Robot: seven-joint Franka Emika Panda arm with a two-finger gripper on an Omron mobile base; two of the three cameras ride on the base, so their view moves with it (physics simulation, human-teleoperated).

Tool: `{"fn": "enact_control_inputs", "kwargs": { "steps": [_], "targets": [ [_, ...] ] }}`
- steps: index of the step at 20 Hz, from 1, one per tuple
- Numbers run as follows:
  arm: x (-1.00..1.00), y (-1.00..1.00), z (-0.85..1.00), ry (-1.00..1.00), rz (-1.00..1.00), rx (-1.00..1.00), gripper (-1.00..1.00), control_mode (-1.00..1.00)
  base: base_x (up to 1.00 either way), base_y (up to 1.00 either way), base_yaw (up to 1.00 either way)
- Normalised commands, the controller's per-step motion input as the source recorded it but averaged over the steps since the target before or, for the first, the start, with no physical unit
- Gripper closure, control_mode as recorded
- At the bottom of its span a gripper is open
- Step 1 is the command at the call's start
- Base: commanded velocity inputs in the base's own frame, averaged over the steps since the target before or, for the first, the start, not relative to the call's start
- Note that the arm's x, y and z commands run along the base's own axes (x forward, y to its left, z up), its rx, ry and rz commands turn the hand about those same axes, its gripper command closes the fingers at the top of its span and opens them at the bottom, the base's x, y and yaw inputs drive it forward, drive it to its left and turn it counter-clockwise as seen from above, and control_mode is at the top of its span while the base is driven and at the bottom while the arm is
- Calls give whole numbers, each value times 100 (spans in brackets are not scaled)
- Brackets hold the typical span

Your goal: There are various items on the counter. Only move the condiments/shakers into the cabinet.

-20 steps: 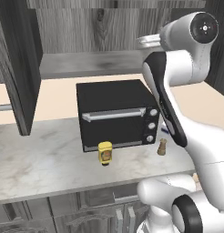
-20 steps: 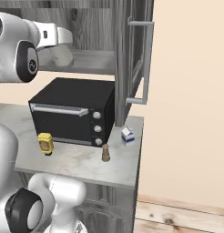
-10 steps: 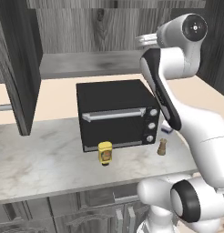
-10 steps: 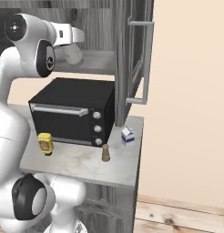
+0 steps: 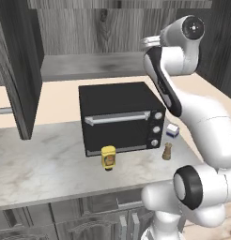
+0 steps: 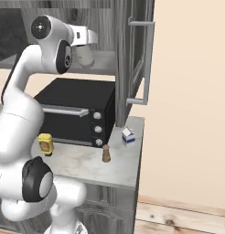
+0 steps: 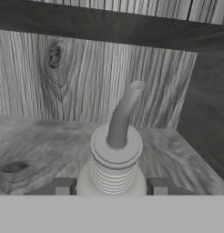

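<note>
My gripper (image 7: 113, 186) is shut on the white narrow-necked bottle (image 7: 116, 159), with a dark fingertip on each side of its ribbed body. I hold it upright just above the grey shelf (image 7: 36, 145) of the wood-grain cabinet. From the right base camera, the bottle (image 6: 85, 55) hangs under the hand in front of the shelf (image 6: 107, 64). The yellow squeeze bottle (image 5: 108, 157) (image 6: 45, 143) stands on the marble counter (image 5: 42, 168) in front of the oven. The brown mill-shaped shaker (image 5: 167, 151) (image 6: 106, 153) stands near the counter's right end.
A black toaster oven (image 5: 119, 117) (image 6: 77, 114) fills the counter's middle, under the shelf. The small blue-and-white box (image 5: 172, 131) (image 6: 128, 135) sits beside it at the right. Open cabinet doors stand on the left (image 5: 16, 70) and on the right (image 6: 132, 68).
The arm has carried the white bottle further toward the cabinet shelf, rightward in the right base view. The yellow bottle, shaker and box have stayed put.
</note>
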Motion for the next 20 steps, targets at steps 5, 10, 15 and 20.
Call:
{"fn": "enact_control_inputs", "kwargs": {
  "steps": [5, 10, 15, 20],
  "targets": [
    [56, -11, -5, 9, 0, 8, 100, -100, 0, 0, 0],
    [46, -1, 0, 17, 0, 6, 100, -100, 0, 0, 0],
    [34, 0, -16, 7, 0, 0, 100, -100, 0, 0, 0],
    [4, 0, -28, -1, 0, -1, 100, -100, 0, 0, 0]
  ]
}}
